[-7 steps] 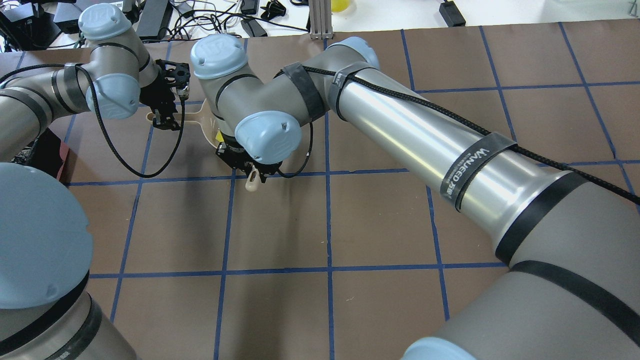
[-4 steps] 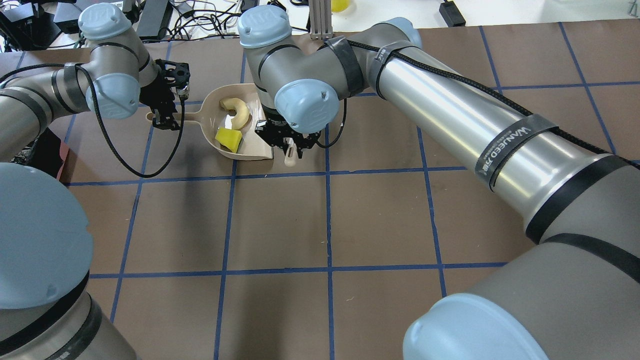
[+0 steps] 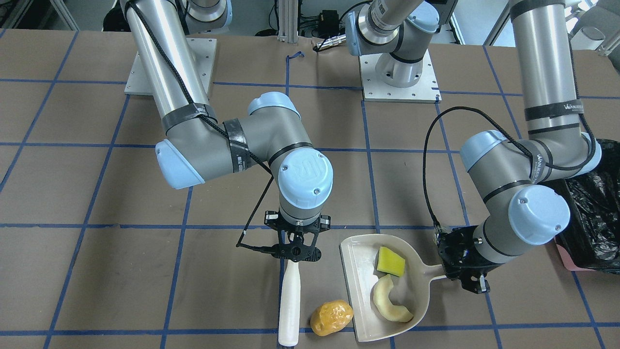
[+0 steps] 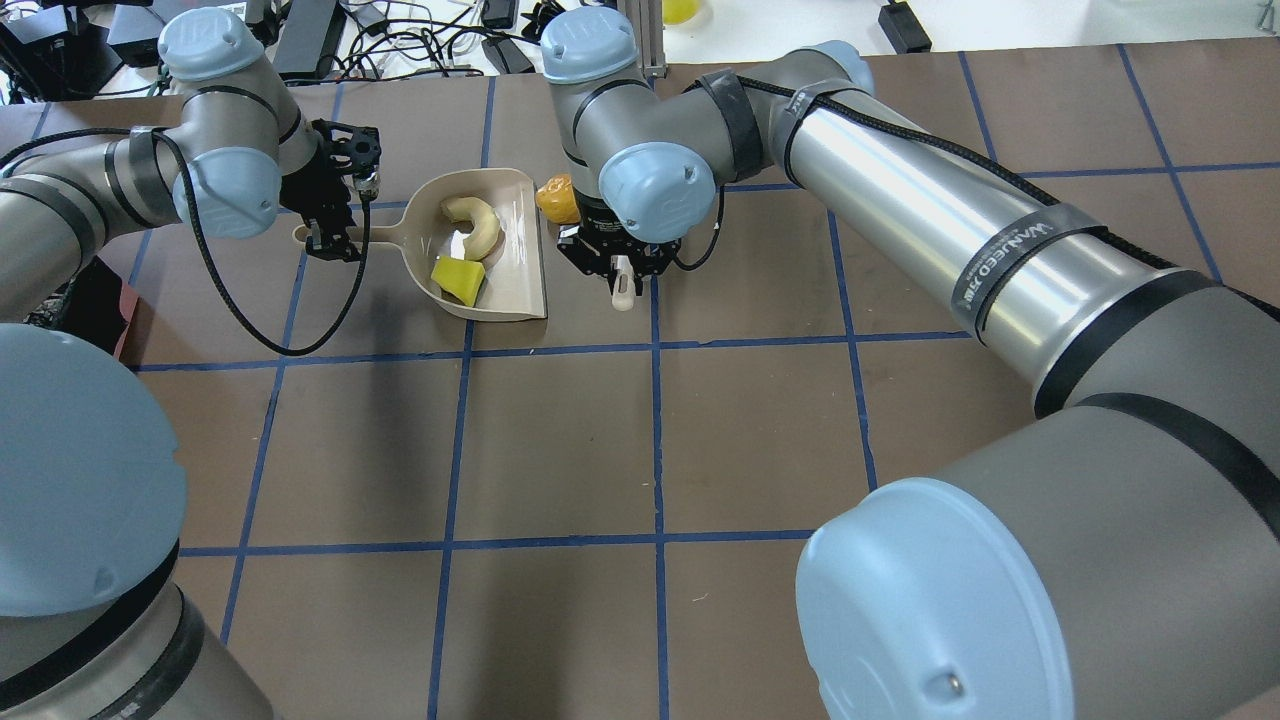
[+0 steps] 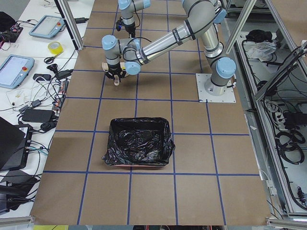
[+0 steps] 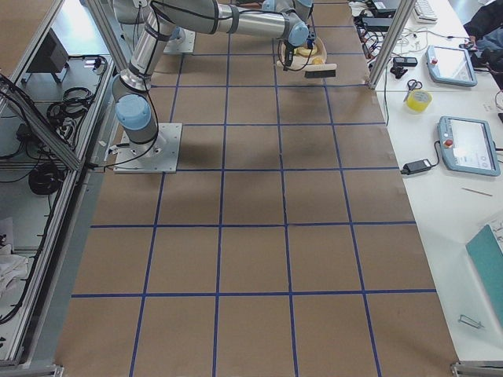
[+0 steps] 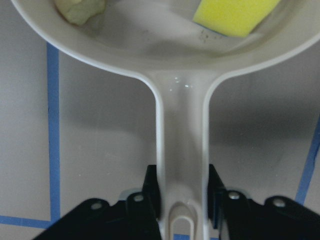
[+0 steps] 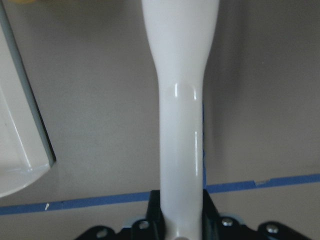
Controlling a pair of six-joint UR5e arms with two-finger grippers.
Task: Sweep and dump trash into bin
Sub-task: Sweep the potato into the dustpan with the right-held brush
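My left gripper [image 3: 465,276] is shut on the handle [image 7: 181,150] of the beige dustpan [image 4: 515,270], which lies flat on the table. In the pan are the yellow wedge [image 4: 458,280] and the cream crescent [image 4: 478,225]. The amber lump [image 4: 556,198] lies on the table just outside the pan's open edge. My right gripper [image 4: 618,262] is shut on the white brush handle [image 8: 181,125], and the brush lies beside the lump [image 3: 332,317]. The bin [image 5: 139,148], lined with a black bag, stands apart on my left [image 3: 593,213].
The table is brown with a grid of blue tape lines. Cables, tablets and a tape roll lie off the table's far edge. Both arm bases stand on white plates at my side of the table.
My right gripper has moved right and away from me with the brush, off the dustpan, which uncovered the pan and the amber lump. My left gripper and the dustpan have not moved.
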